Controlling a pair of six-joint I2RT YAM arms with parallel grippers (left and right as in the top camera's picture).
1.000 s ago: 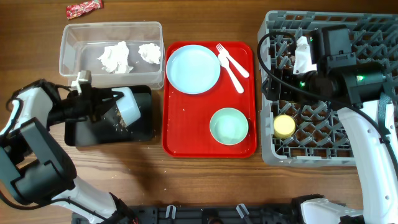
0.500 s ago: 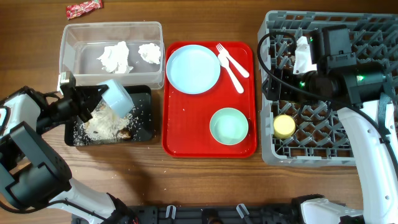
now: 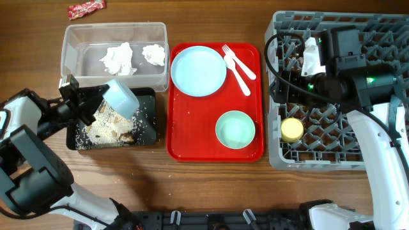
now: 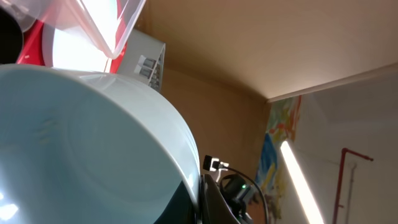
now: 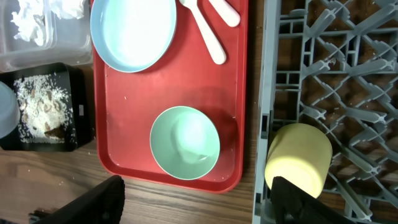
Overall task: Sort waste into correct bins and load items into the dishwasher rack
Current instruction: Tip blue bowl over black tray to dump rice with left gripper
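Observation:
My left gripper (image 3: 96, 102) is shut on the rim of the pale blue bowl (image 3: 121, 96) and holds it tipped upside down over the black tray (image 3: 148, 128). Rice crumbs and brown scraps (image 3: 108, 128) lie in that tray. The bowl fills the lower left of the left wrist view (image 4: 81, 137). Two crumpled tissues (image 3: 119, 59) lie in the clear tub (image 3: 115, 25). The red wrapper (image 3: 86, 8) lies on the table behind the tub. My right gripper (image 5: 196, 196) is open and empty, above the left edge of the dishwasher rack (image 3: 358, 156). The yellow cup (image 3: 292, 130) lies in the rack.
The flat red tray (image 3: 192, 128) holds the pale blue plate (image 3: 198, 70), a white fork, a white spoon and the mint-green bowl (image 3: 235, 129). Stray rice crumbs (image 3: 137, 171) dot the table in front of the black tray.
My left gripper pulled back to the left and tipped the blue bowl further over. Rice and brown scraps have fallen from it into the black tray. The right arm has not moved.

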